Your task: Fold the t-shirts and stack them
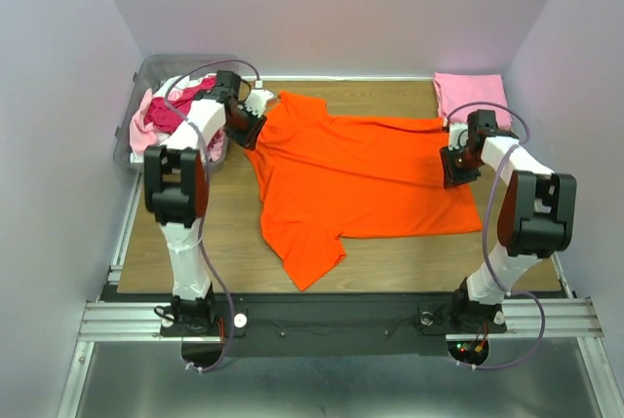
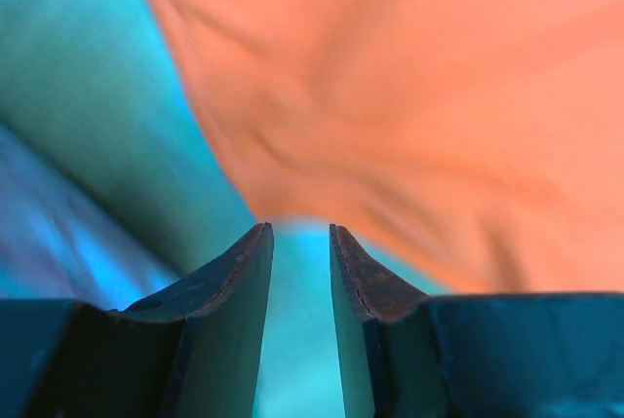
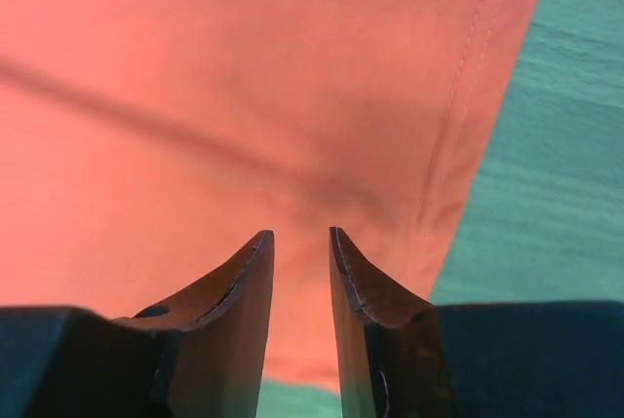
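Observation:
A bright orange t-shirt [image 1: 361,174] lies spread on the wooden table, collar to the left, one sleeve hanging toward the front. My left gripper [image 1: 246,131] hovers at its upper left edge, jaws apart and empty; in the left wrist view [image 2: 300,233] the orange cloth [image 2: 419,96] lies just ahead of the fingertips. My right gripper [image 1: 454,167] is over the shirt's right hem, jaws apart and empty [image 3: 300,235], with the orange cloth [image 3: 244,96] beneath. A folded light pink t-shirt [image 1: 472,96] lies at the back right. Magenta and pale pink shirts [image 1: 166,116] fill the bin.
A clear plastic bin [image 1: 146,77] stands at the back left corner, beside the left arm. Grey walls close in the table on three sides. The table's front edge meets a metal rail [image 1: 341,316] holding the arm bases.

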`<act>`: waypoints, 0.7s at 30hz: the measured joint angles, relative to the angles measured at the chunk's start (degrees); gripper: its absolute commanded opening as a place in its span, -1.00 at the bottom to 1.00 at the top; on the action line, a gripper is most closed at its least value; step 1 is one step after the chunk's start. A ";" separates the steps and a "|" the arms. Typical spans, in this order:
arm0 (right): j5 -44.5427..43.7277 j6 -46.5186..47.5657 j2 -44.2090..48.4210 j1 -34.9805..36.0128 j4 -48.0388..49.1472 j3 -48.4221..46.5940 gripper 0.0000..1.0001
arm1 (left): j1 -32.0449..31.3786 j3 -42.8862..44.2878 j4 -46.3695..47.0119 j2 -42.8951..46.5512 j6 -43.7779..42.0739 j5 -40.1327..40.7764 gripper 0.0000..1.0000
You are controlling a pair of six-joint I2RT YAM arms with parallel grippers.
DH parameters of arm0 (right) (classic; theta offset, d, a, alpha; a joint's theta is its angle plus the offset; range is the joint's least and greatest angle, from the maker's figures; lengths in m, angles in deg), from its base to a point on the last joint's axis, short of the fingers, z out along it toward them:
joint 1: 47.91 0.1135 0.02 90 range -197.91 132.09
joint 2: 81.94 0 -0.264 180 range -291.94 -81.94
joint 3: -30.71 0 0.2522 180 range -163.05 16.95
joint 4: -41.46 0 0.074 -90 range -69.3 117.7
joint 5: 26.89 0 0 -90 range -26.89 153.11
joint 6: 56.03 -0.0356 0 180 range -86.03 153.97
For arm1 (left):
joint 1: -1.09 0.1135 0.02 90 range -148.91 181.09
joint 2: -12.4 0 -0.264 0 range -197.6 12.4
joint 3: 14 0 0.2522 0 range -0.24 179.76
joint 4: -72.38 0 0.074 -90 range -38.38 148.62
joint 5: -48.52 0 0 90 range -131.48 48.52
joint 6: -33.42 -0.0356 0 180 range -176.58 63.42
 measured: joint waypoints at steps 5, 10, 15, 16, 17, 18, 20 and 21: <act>2.51 0.07 8.37 0.00 -1.18 0.13 -0.30 | 0.11 -13.92 -2.01 19.15 -2.47 -4.48 -0.37; 2.91 0.57 9.46 0.00 -1.29 1.60 -0.33 | -0.96 -26.51 -0.28 27.91 -3.15 -5.57 -0.49; 2.82 1.03 5.97 0.00 -2.21 4.79 -0.35 | -3.87 -34.36 1.64 23.45 -1.68 -4.92 -0.50; 2.75 1.11 5.11 0.00 -2.23 5.25 -0.35 | -4.28 -34.91 1.95 22.67 -1.42 -4.87 -0.50; 2.64 1.16 4.48 0.00 -2.21 5.57 -0.35 | -4.68 -35.19 2.23 22.29 -1.16 -4.90 -0.50; 2.56 1.22 4.04 0.00 -2.08 5.92 -0.36 | -4.96 -35.23 2.40 22.16 -0.90 -4.98 -0.50; 2.16 1.42 3.39 0.00 -2.05 6.71 -0.36 | -5.42 -35.21 3.65 22.16 -0.31 -5.42 -0.50; 1.99 1.57 3.34 0.00 -2.05 6.95 -0.36 | -5.62 -35.21 4.42 22.12 0.11 -5.64 -0.49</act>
